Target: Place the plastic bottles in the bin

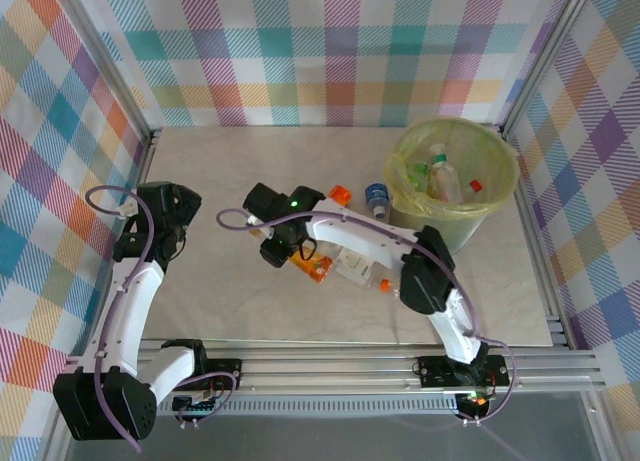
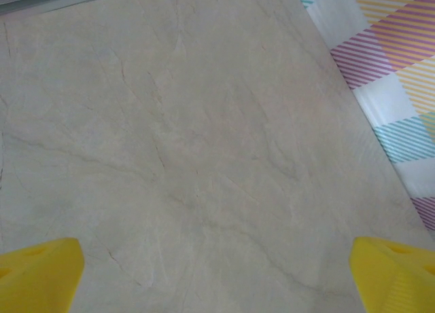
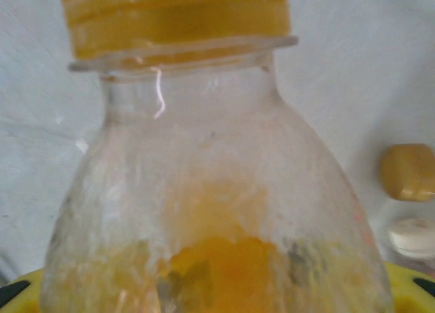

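Veined table [image 1: 230, 171], perhaps marble, checked walls [image 1: 330, 51], bin [image 1: 470, 227]

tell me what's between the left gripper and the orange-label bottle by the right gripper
In the top view, past the left gripper it's bare table, crossed by a loop of purple cable, up to the right gripper closed on the orange-label bottle.
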